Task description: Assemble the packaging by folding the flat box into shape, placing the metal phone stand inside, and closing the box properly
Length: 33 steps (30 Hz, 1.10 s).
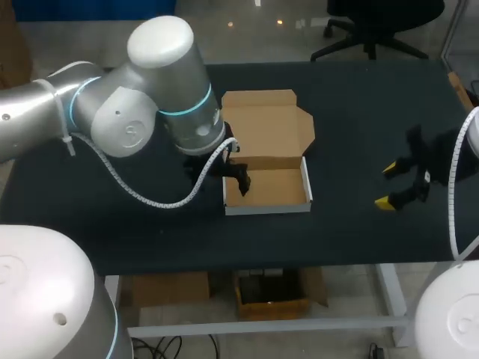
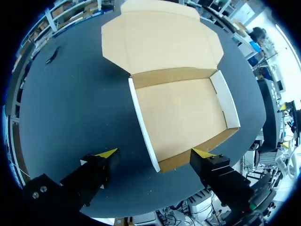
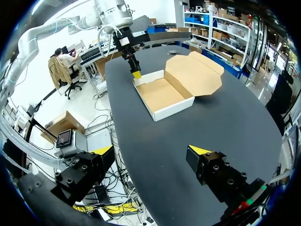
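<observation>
The cardboard box (image 1: 269, 191) lies in the middle of the dark table as a folded tray with white outer walls. Its lid (image 1: 262, 123) is laid flat open on the far side, and the tray (image 2: 181, 117) holds nothing. My left gripper (image 1: 238, 178) hangs over the tray's near-left corner. Its fingers straddle that corner (image 2: 155, 153), wide open and without contact. My right gripper (image 1: 393, 187) stands open to the right of the box, and from it (image 3: 150, 150) the box (image 3: 162, 94) lies well ahead. I see no phone stand that I can identify.
A small dark object (image 2: 51, 55) lies on the table off to the far left of the lid; what it is I cannot tell. Bare tabletop (image 1: 359, 127) stretches between the box and my right gripper.
</observation>
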Each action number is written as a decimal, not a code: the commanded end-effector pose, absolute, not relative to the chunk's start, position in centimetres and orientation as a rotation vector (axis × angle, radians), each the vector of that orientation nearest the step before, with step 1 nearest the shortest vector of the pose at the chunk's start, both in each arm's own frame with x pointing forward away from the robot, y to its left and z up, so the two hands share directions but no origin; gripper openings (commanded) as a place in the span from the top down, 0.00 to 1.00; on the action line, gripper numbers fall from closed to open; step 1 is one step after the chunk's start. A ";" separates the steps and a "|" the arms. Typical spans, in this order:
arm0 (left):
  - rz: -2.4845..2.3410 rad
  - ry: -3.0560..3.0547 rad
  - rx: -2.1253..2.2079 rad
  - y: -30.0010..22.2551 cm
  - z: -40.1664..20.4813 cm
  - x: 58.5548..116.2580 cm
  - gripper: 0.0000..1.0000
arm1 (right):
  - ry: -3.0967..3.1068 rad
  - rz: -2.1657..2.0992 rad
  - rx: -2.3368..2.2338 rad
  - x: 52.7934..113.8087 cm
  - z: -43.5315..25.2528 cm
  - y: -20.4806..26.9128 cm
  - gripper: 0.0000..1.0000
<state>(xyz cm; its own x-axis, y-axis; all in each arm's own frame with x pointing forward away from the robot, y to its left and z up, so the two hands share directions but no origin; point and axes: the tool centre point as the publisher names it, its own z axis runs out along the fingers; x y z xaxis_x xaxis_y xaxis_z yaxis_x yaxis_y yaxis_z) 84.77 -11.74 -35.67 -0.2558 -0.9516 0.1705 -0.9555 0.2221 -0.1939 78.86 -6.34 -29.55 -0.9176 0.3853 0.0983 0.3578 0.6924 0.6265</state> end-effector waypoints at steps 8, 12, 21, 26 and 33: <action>0.829 -2.371 1.491 -5.9 -30.3 79.4 0.00 | 2.818 1.057 0.628 78.7 -29.1 -6.7 0.00; 0.879 -2.387 1.436 -4.3 -29.6 78.2 0.00 | 2.807 1.063 0.636 78.8 -28.9 -7.0 0.00; 0.917 -2.334 1.459 -1.7 -28.4 76.5 0.00 | 2.752 1.113 0.777 79.4 -28.0 -8.5 0.00; 0.923 -2.311 1.517 -0.9 -27.6 75.9 0.00 | 2.726 1.086 0.836 79.3 -27.0 -8.9 0.00; 0.924 -2.271 1.610 -0.3 -26.5 75.2 0.00 | 2.698 1.077 0.981 79.0 -26.1 -9.6 0.00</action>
